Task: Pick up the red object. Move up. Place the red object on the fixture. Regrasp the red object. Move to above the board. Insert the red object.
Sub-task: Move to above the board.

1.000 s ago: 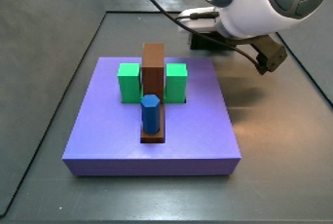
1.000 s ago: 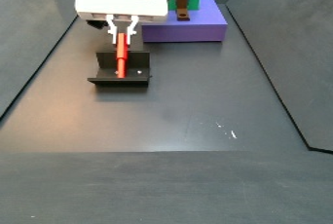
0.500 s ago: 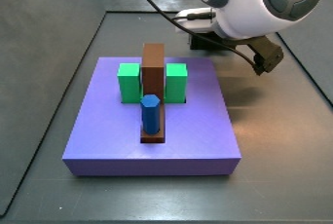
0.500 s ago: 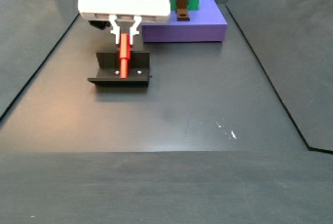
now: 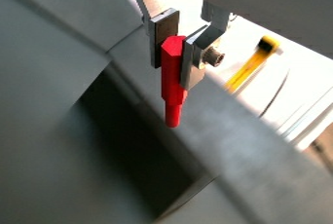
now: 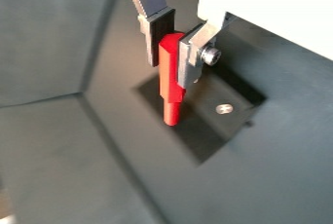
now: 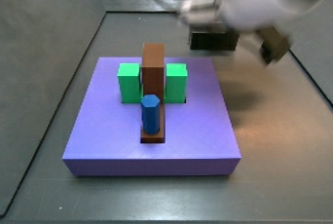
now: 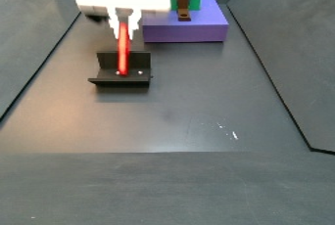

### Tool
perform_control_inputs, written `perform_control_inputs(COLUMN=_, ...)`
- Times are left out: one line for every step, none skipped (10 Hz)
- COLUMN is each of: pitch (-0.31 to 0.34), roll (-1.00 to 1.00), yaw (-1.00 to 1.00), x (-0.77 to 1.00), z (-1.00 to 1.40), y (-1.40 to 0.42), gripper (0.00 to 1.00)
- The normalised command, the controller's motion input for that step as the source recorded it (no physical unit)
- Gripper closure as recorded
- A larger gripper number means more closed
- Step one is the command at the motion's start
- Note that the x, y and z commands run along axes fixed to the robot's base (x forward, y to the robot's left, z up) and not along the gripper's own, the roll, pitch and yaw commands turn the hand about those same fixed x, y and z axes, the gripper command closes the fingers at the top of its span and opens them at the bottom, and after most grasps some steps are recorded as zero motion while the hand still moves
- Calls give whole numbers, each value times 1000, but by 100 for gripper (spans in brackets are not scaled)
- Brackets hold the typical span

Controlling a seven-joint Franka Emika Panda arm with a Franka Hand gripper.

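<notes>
against the earlier frame i see the gripper (image 8: 124, 16) blurred and higher, fingers clamped on the red object (image 8: 123, 49) above the fixture (image 8: 120, 76).

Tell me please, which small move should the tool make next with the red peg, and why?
Probably a quick lift. The tool is shut on the upper end of the red object, which stands upright over the fixture. In both wrist views the peg's lower tip hangs in the air, clear of the dark fixture, so the jaws should stay shut as it rises.
</notes>
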Motion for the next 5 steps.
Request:
perform_control_inputs(pitch=-13, roll=-109, yaw=-99, x=-60, z=1400, y=13, gripper=100)
perform_control_inputs(pitch=-9, roll=-90, yaw=-80, x=-65, z=1400, y=23, gripper=100)
perform_control_inputs(pitch=66, roll=-72, yaw=-62, x=-60, z=1400, y=3, gripper=100)
perform_control_inputs(pitch=80, roll=-46, yaw=-55, x=-61, z=1400, y=4, gripper=100)
perform_control_inputs(pitch=86, roll=-19, yaw=-27, x=-63, z=1400, y=4, gripper=100)
